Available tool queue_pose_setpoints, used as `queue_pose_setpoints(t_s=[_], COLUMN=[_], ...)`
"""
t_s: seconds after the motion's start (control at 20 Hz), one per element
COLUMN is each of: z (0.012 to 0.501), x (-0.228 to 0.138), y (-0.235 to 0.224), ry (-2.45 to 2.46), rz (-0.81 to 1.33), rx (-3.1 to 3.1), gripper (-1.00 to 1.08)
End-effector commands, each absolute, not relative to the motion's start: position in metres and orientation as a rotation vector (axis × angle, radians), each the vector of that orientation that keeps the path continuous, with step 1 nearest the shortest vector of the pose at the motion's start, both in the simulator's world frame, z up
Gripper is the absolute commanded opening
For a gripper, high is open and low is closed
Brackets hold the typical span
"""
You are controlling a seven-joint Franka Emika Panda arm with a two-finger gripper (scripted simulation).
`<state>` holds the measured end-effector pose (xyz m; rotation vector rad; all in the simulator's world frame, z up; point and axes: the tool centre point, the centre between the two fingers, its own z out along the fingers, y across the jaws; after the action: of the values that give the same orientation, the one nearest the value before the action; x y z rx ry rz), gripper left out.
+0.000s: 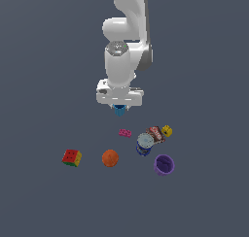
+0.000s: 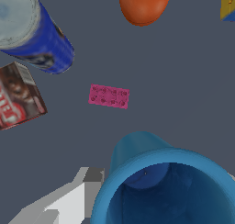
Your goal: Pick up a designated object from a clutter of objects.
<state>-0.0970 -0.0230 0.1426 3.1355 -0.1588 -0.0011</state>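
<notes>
The arm hangs above the scene with its gripper (image 1: 119, 106) clamped on the small blue cup (image 1: 119, 110), which sits between the fingers, off the floor and above the rest of the clutter. In the wrist view the blue cup (image 2: 167, 186) fills the near part of the picture with its open mouth turned toward the camera, and one grey finger (image 2: 75, 198) lies against its outer wall; the other finger barely shows at the picture's edge.

The pink toy brick (image 1: 125, 132) lies flat on the dark floor and serves as the landmark. The cup hangs just above it in the exterior view, a little toward that view's left. The orange ball (image 1: 110, 158) rests in front of the brick, nearer the exterior camera, and the multicoloured puzzle cube (image 1: 72, 158) sits beyond the ball, well apart from the brick toward the exterior view's left. On the brick's other side, the blue can (image 1: 144, 144) with its pale lid stands near it, and the red-brown packet (image 1: 155, 133) lies just beside the can. The yellow block (image 1: 167, 130) sits at the packet's far side, farther from the brick. The purple cup (image 1: 164, 164) stands upright, mouth open, past the can and nearer the exterior camera.
</notes>
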Motion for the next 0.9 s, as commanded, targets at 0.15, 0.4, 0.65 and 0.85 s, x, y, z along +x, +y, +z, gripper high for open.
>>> queue_pose_setpoints(t_s=[0.15, 0.4, 0.65, 0.85], z=[0.19, 0.233, 0.279, 0.316], x=[-0.081, -0.066, -0.05, -0.036], y=[-0.007, 0.008, 0.023, 0.036], ry=[-0.159, -0.159, -0.159, -0.158], rz=[0.0, 0.0, 0.0, 0.0], rx=[3.134, 3.134, 3.135, 3.136], gripper=[-1.0, -1.0, -1.0, -1.0])
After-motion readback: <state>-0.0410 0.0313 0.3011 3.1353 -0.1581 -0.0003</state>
